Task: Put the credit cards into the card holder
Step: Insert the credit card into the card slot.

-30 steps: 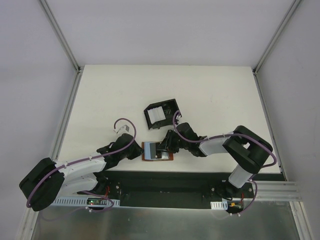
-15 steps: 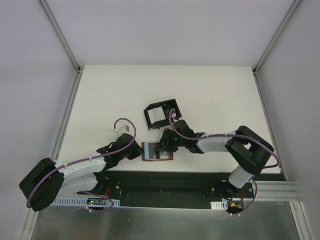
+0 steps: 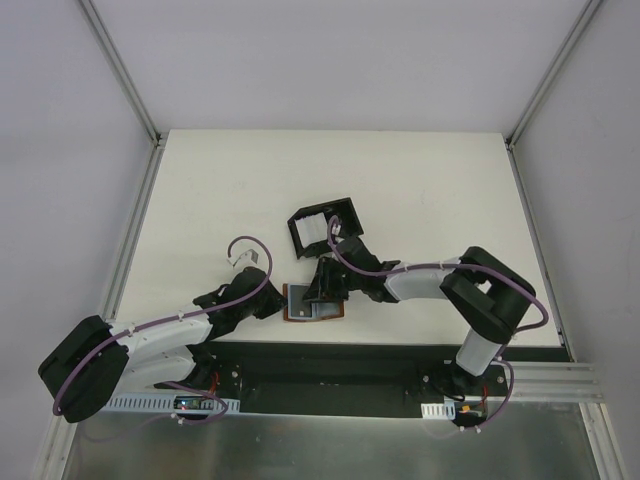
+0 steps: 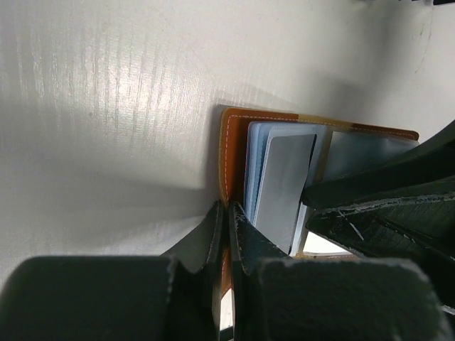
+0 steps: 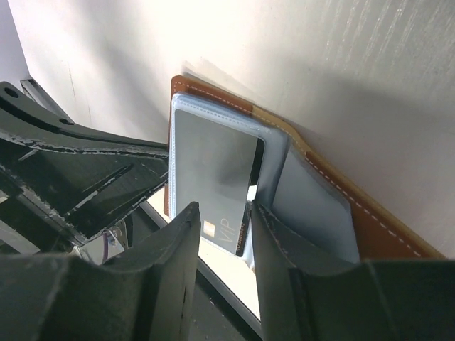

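the card to go for is the grey card (image 5: 213, 170) marked vip. judge it light, stiff and slick, and so thin that it gives you almost nothing to pinch while it lies flat. take it by the short end nearest your right jaws, and expect it to slide into its pocket rather than lift. it sits in the open brown wallet (image 4: 231, 142) at the near edge of the desk (image 3: 420, 180), over pale blue layers (image 4: 256, 163) that could be more cards or a sleeve. your right jaws stand apart with that end of the card between them, but you can't tell whether they touch it. your left jaws are together, clamped on the wallet's leather edge. the card holder (image 3: 342, 213) is the wallet itself; a black open box with white cards (image 3: 315, 231) in it stands just beyond the wallet.
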Motion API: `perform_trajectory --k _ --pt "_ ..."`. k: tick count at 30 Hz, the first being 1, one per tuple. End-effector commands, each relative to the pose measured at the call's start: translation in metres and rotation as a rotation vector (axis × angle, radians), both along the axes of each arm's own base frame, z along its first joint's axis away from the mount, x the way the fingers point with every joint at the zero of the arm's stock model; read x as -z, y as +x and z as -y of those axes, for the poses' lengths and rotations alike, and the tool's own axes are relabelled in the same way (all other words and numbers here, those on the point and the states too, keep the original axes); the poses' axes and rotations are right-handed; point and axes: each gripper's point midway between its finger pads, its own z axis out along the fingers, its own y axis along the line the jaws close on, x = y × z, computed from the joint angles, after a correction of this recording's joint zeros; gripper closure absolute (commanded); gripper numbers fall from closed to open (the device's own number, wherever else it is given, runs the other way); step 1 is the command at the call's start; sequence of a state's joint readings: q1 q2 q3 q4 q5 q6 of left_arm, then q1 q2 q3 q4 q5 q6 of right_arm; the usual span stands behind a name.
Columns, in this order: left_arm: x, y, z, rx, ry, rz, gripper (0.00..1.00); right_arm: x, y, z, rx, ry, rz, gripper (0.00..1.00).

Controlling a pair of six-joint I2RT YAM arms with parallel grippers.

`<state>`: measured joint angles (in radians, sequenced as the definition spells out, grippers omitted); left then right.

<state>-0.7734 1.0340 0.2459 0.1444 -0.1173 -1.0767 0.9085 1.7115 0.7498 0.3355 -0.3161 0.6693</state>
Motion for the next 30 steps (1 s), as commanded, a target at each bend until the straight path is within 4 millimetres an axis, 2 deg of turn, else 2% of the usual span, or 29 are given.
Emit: perform_trajectory --k 1,6,12,18,22,25,30 --pt "0.01 -0.006 -0.009 0.018 0.07 -0.017 1.0 -0.018 -0.001 -0.017 -0.048 0.067 0.017 0.63" --pt "0.002 -0.005 -0.006 0.036 0.055 0.009 1.0 -0.019 0.005 -0.003 -0.021 0.023 0.066 0.58" --pt "-0.019 0.001 -0.001 0.066 0.032 0.073 1.0 -0.017 0.014 0.03 0.008 -0.125 0.146 0.59" --pt "-0.04 0.004 0.01 0.124 0.012 0.109 1.0 0.001 0.01 0.059 0.014 -0.283 0.134 0.82" --pt "-0.057 0.006 0.023 0.187 -0.011 0.139 1.0 0.014 0.005 0.07 0.009 -0.346 0.106 0.89" --pt "-0.069 0.008 0.035 0.25 -0.022 0.158 1.0 0.02 0.003 0.074 0.012 -0.372 0.092 0.91" --pt "-0.083 -0.004 0.071 0.438 -0.082 0.141 1.0 0.021 0.004 0.073 0.012 -0.378 0.089 0.92"
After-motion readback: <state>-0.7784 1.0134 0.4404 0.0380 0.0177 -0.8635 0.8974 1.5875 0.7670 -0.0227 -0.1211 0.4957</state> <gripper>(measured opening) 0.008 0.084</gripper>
